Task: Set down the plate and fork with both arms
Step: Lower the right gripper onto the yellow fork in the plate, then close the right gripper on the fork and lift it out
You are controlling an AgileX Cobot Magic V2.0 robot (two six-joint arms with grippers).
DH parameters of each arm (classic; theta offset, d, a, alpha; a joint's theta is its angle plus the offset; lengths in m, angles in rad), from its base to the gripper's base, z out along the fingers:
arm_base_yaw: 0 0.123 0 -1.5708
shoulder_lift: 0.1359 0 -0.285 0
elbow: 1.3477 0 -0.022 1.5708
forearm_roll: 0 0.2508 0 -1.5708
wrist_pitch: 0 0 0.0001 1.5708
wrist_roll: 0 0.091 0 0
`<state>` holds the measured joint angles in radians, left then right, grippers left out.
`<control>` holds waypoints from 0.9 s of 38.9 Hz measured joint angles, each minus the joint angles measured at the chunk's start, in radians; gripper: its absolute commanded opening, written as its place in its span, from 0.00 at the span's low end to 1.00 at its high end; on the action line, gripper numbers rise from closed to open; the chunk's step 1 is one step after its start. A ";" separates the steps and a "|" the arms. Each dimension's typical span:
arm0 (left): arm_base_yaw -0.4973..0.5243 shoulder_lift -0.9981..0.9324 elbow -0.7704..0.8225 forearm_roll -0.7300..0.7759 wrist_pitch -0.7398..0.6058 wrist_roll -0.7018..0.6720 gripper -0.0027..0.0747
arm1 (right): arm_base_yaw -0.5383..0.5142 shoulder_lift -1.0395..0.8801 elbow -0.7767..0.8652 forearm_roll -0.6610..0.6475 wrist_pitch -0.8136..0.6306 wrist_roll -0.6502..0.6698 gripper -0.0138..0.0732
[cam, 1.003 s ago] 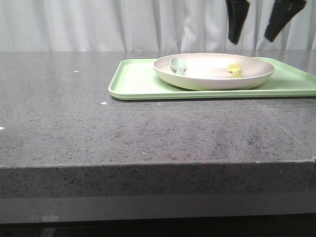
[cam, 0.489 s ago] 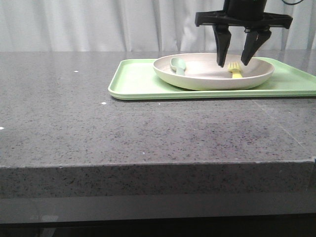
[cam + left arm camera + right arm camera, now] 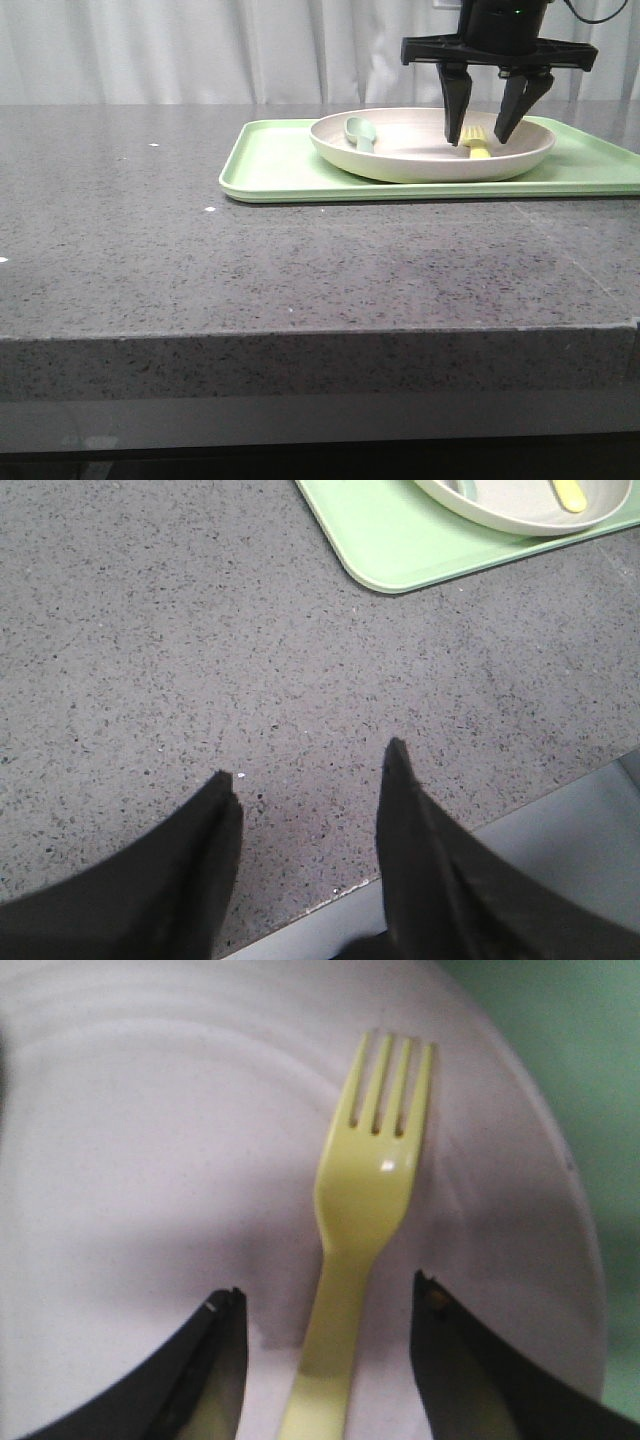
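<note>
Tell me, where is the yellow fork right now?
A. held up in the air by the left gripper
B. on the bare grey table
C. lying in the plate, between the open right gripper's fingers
C: the fork lies flat in the plate, with the right gripper open around its handle, not yet closed.

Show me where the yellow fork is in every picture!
Front view: the fork lies on the right side of the plate, between the fingers of the open right pincer.
Left wrist view: only a bit of the fork shows at the top edge, on the plate.
Right wrist view: the fork fills the middle.
Shared landmark: the plate under it.
</note>
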<state>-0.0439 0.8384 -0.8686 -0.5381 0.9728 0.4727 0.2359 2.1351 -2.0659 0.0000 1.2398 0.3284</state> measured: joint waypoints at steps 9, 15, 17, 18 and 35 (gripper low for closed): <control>0.000 0.000 0.000 0.000 0.000 0.000 0.45 | -0.017 0.013 0.000 0.044 0.000 0.002 0.62; 0.000 0.000 0.000 0.000 0.000 0.000 0.45 | -0.017 0.019 0.000 0.057 0.000 0.002 0.61; 0.000 0.000 0.000 0.000 0.000 0.000 0.45 | -0.017 0.019 0.000 0.056 0.000 0.002 0.59; 0.000 0.000 0.000 0.000 0.000 0.000 0.45 | -0.017 0.019 0.000 0.056 0.000 0.002 0.56; 0.000 0.000 0.000 0.000 0.000 0.000 0.45 | -0.017 0.019 0.000 0.060 0.000 -0.007 0.36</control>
<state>-0.0439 0.8384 -0.8686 -0.5377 0.9728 0.4727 0.2185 2.1540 -2.0659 0.0602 1.2398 0.3212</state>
